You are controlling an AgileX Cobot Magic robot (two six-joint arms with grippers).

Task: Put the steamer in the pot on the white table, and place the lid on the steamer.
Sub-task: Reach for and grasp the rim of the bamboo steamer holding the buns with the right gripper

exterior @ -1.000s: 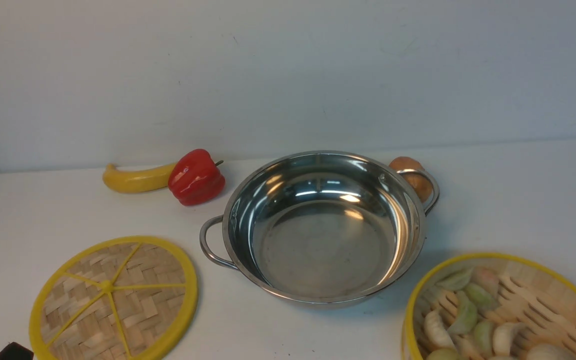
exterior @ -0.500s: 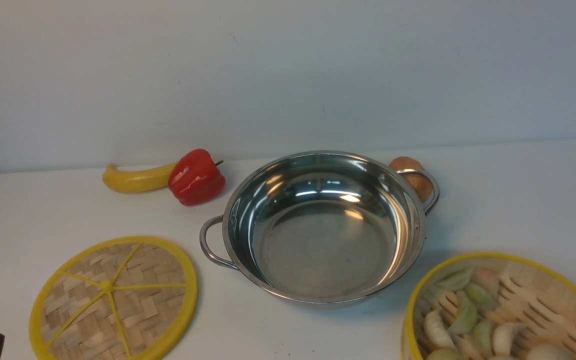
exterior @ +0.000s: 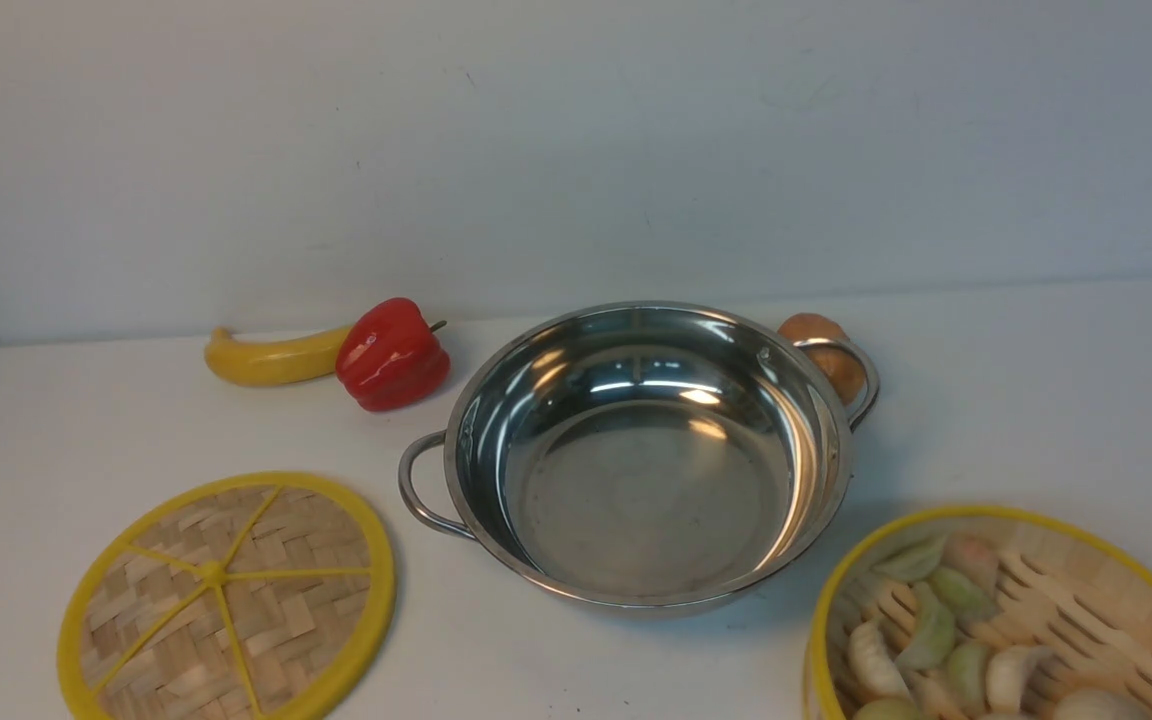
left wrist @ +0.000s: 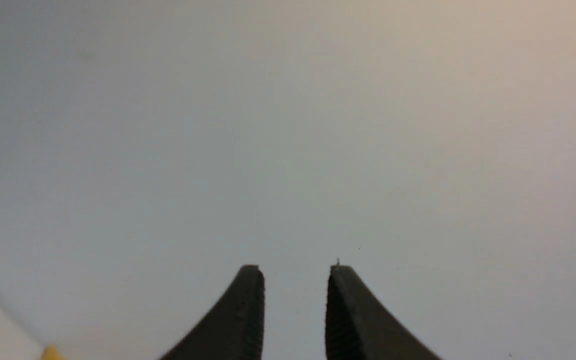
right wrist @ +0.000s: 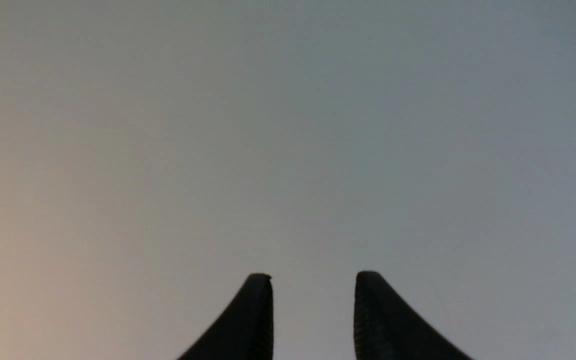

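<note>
At the centre of the white table stands the pot, empty. With the pot as the hub of the dial in the front view, the steamer rests on the table at about 4 o'clock, dumplings inside, apart from the pot's rim. The lid lies flat at about 8 o'clock. A red pepper and a banana lie near 10 o'clock, and a brown round object sits just behind the handle at 2 o'clock.

Change: a dark tip seen a moment ago at the front view's lower-left corner, beside the lid, has left that view.

The left gripper has its jaws parted by a modest gap and holds nothing. The right gripper has its jaws slightly wider and likewise holds nothing. Both face a plain pale surface.

Reading: neither step has begun. The lid appears to have been left alone, and the steamer should go into the pot first.
</note>
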